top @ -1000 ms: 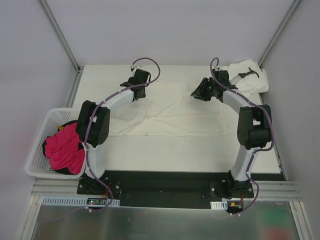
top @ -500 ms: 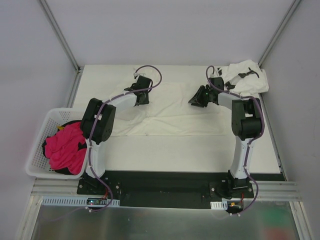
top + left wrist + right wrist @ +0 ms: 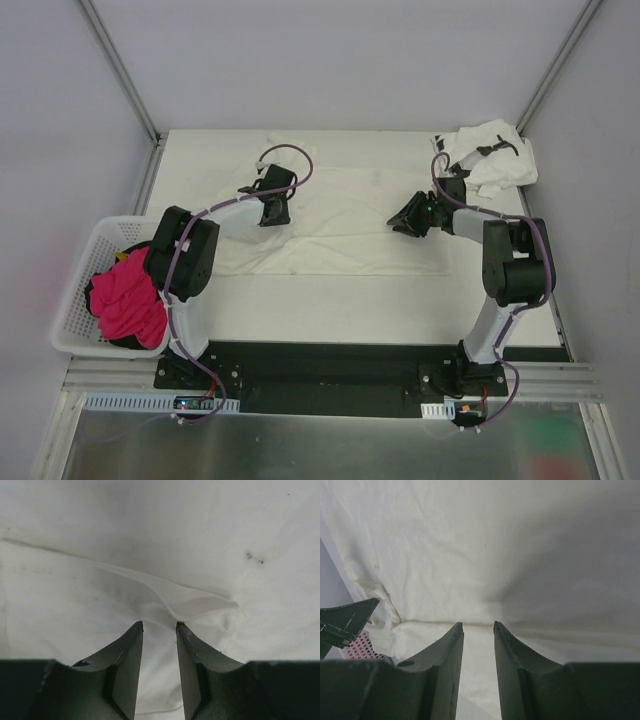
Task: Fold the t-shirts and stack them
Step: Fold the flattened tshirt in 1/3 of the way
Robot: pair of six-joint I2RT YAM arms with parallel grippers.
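The large cream-white t-shirt (image 3: pixel 340 232) lies spread across the middle of the table. My left gripper (image 3: pixel 275 213) is over its left part and my right gripper (image 3: pixel 402 222) over its right part, both low on the cloth. In the left wrist view the jaws (image 3: pixel 159 625) stand narrowly apart with cream cloth (image 3: pixel 75 595) between them, and a raised fold runs to the fingertips. The right gripper (image 3: pixel 478 624) likewise has cream cloth (image 3: pixel 470 555) between its fingers. The white t-shirt with black marks (image 3: pixel 492 152) lies crumpled at the back right corner.
A white basket (image 3: pixel 78 290) holding pink cloth (image 3: pixel 128 300) stands off the table's left edge, beside the left arm. Grey walls with metal posts close in the left, back and right sides.
Both grippers have moved from the shirt's far edge toward the near side, roughly to its middle. The jaw gaps look unchanged.
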